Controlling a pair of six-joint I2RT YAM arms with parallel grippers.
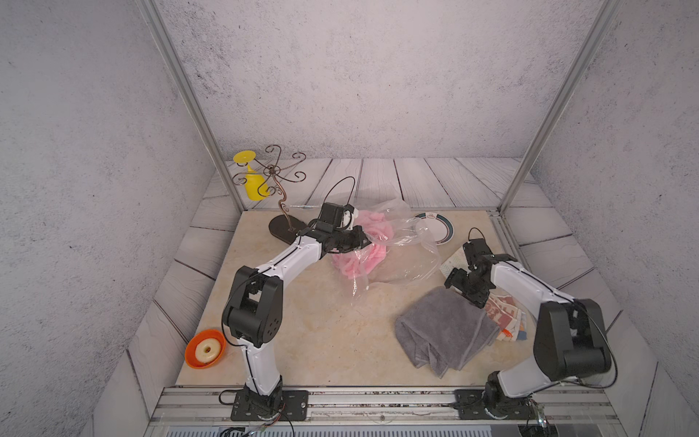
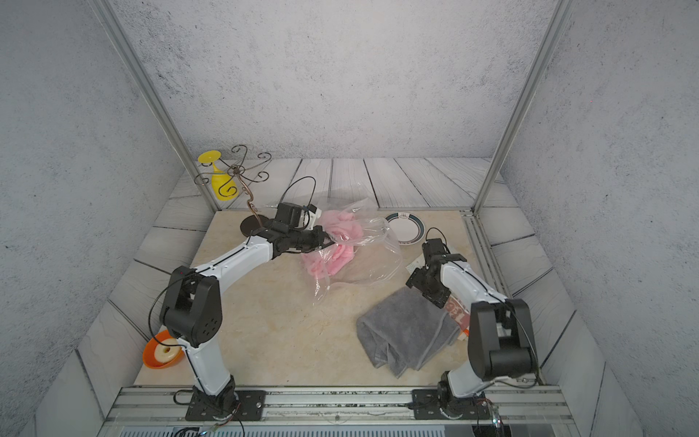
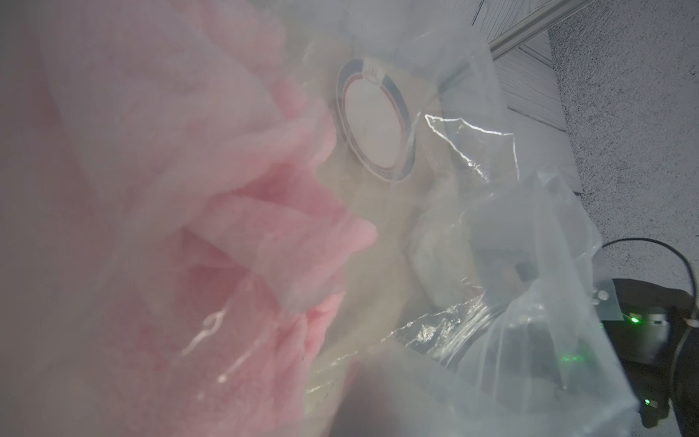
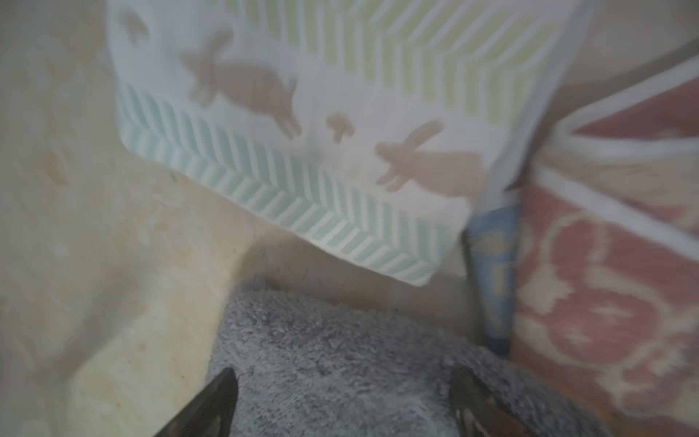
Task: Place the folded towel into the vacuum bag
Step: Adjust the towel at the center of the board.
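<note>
Half hiding under plastic, the left gripper (image 1: pixel 359 241) is pinching the bag (image 1: pixel 412 265) at the far middle. A pink towel (image 1: pixel 365 259) is sitting inside, looking foggy up close. The right gripper (image 4: pixel 340 408) is hanging spread wide just over the grey towel (image 1: pixel 442 329), near right. A plate (image 1: pixel 451 227) is peeking out behind the bag, partly covered.
</note>
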